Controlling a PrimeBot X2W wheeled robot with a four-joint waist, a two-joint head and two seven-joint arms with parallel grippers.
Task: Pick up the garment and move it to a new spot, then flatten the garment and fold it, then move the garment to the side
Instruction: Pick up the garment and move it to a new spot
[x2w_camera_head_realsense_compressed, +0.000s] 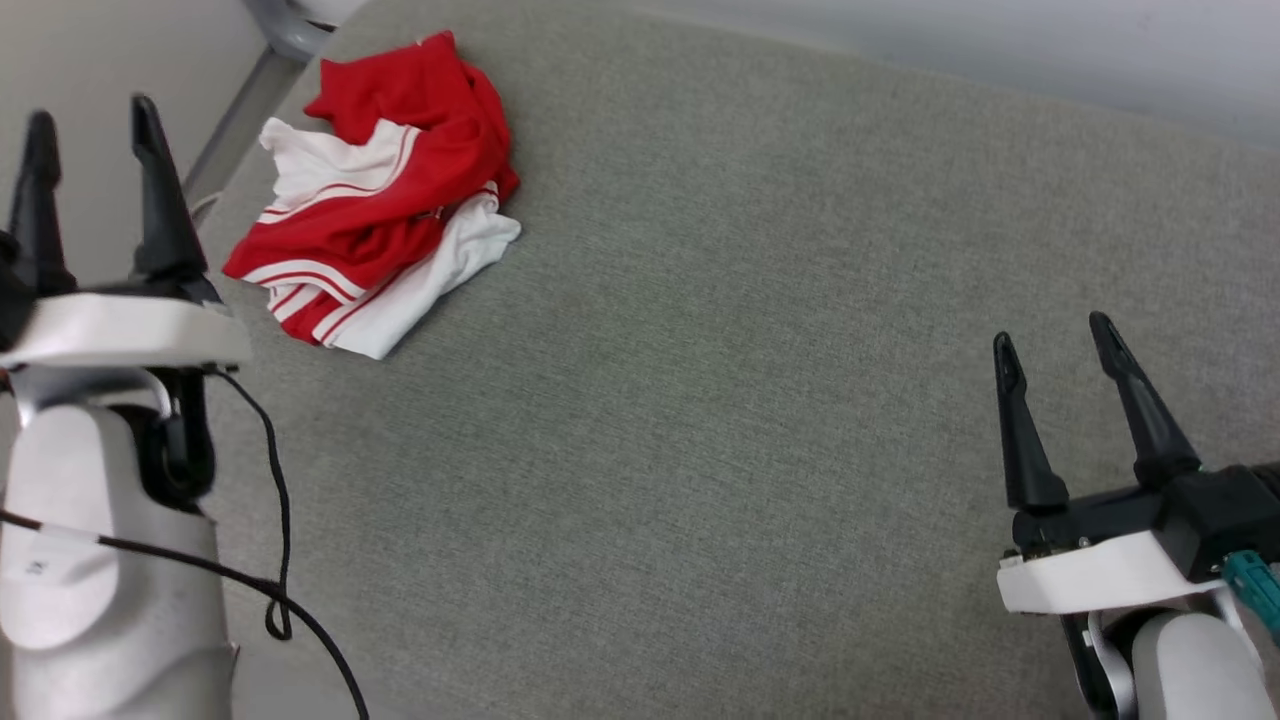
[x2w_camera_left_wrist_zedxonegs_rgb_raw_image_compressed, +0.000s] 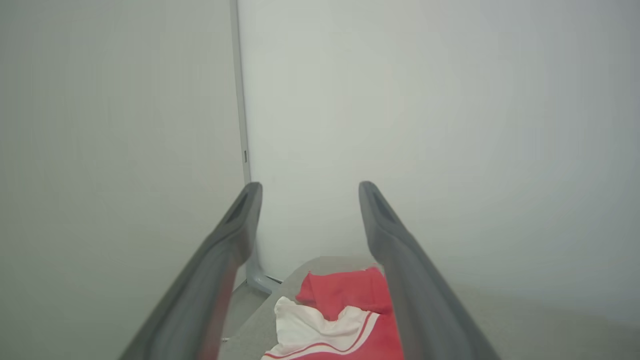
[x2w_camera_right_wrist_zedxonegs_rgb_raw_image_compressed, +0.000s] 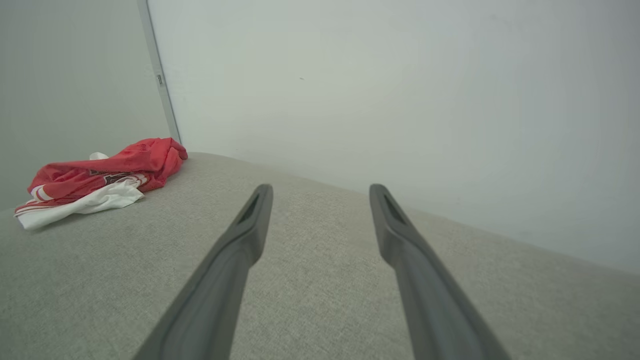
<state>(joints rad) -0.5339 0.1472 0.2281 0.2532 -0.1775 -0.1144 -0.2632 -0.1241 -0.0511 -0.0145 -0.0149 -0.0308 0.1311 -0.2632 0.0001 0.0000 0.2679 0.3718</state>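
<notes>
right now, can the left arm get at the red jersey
Probably yes: the left gripper is open and empty, and the jersey lies crumpled just ahead of it on the grey surface, with nothing between them.

Jersey (x2w_camera_head_realsense_compressed: 380, 220) is bright red with white panels and thin red-and-white stripe trim, plus a bit of dark print. The surface (x2w_camera_head_realsense_compressed: 750, 420) is a muted grey-green with a fine heathered weave. Left gripper (x2w_camera_head_realsense_compressed: 92, 112) and right gripper (x2w_camera_head_realsense_compressed: 1051, 330) both have black fingers on white mounts. There's a black cable (x2w_camera_head_realsense_compressed: 280, 520) by the left one and a teal plug (x2w_camera_head_realsense_compressed: 1255, 585) on the right. Wall (x2w_camera_right_wrist_zedxonegs_rgb_raw_image_compressed: 400, 75) is plain off-white.
</notes>
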